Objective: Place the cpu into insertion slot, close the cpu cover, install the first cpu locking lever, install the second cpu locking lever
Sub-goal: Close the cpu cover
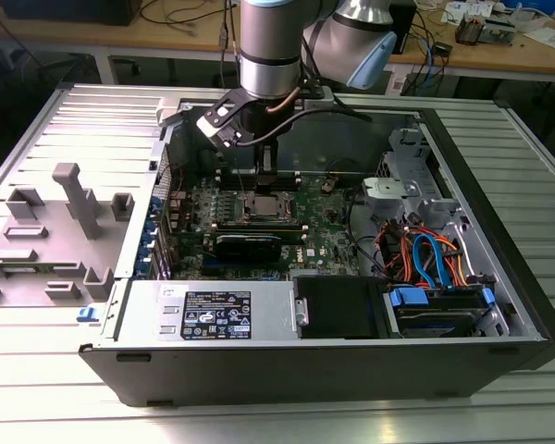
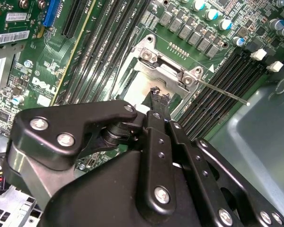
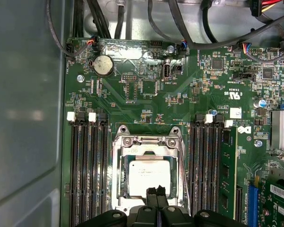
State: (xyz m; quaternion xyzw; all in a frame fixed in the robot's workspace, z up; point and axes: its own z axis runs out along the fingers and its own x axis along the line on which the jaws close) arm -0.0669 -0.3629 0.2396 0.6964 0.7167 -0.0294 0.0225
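Note:
The cpu, a dull silver square, lies in the insertion slot between the long black memory slots. The cpu cover, a thin silver frame, lies flat around it, with the chip showing through its window. My gripper hovers over the socket's edge, its two black fingertips pressed together with nothing between them. A thin metal lever rod sticks out from the socket corner over the memory slots. In the exterior view the gripper hangs just behind the cpu.
Memory slots flank the socket on both sides. A long black card lies in front of the socket. Cables and a drive cage fill the case at the exterior view's right. A grey fixture stands outside at its left.

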